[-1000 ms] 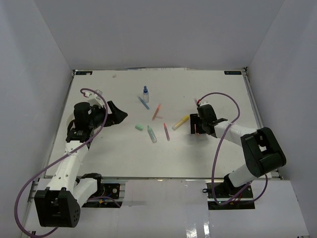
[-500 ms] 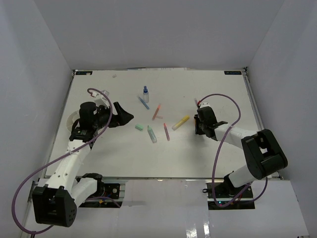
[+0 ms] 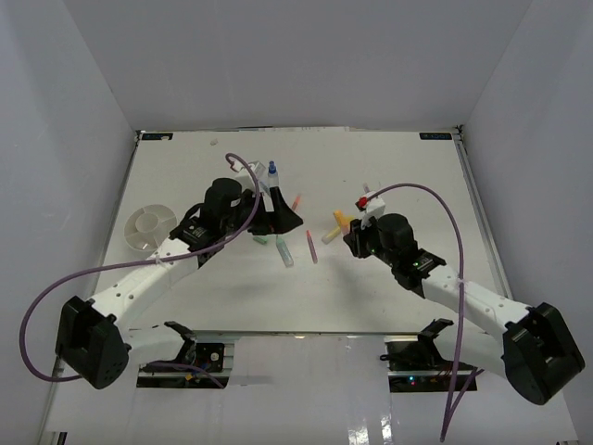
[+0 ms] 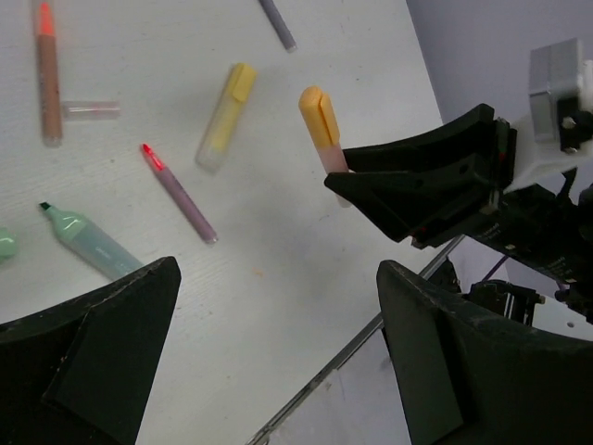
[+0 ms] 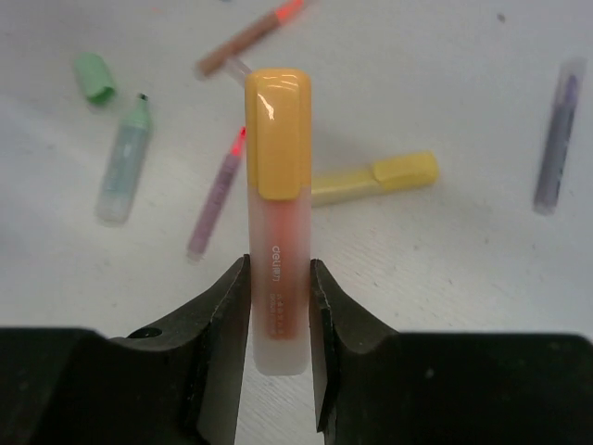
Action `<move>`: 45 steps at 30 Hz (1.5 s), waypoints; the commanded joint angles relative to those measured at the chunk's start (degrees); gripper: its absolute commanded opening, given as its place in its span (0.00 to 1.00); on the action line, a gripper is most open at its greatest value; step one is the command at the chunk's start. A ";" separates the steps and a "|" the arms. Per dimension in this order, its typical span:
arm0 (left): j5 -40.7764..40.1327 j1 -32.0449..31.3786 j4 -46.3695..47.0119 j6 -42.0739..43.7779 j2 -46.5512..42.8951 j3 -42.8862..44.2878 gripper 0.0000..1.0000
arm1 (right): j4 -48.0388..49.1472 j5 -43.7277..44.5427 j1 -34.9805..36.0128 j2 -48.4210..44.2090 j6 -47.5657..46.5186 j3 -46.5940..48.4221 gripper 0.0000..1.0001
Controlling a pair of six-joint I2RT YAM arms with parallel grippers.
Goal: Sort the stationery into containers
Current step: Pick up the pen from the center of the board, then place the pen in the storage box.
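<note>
An orange marker (image 5: 278, 158) is held tight between the two fingers of the right gripper (image 5: 278, 287). It is pinched at its clear lower part, and its orange cap is seen sticking out past the fingertips. The left gripper (image 4: 278, 352) is spread wide and nothing is held in it. A yellow marker (image 5: 375, 178), a green marker (image 5: 123, 171) and a thin purple pen (image 5: 215, 195) are seen lying on the white table (image 3: 241, 297). The round white dish (image 3: 132, 239) is set at the left side of the table, well apart from the orange marker.
</note>
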 commanded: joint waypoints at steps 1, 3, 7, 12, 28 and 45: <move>-6.81 -3.86 0.98 -3.20 2.71 4.60 0.98 | 9.11 -8.28 2.41 -4.69 -4.04 -0.73 0.20; -8.57 -6.24 1.07 -3.73 5.77 7.33 0.96 | 10.53 -12.04 3.12 -5.85 -5.36 -0.65 0.20; -11.38 -8.79 1.16 -4.87 9.66 11.11 0.91 | 12.91 -16.28 3.82 -7.34 -5.89 -0.56 0.21; -12.88 -10.37 1.07 -5.22 12.38 14.88 0.83 | 14.93 -17.87 4.09 -8.40 -5.89 -0.91 0.22; -12.09 -13.10 0.72 -4.61 14.32 16.56 0.22 | 16.69 -17.43 4.17 -9.10 -5.89 -1.61 0.31; -37.49 8.49 -15.01 10.15 2.20 18.68 0.19 | 13.17 -9.79 4.09 -9.10 -5.89 -3.02 0.90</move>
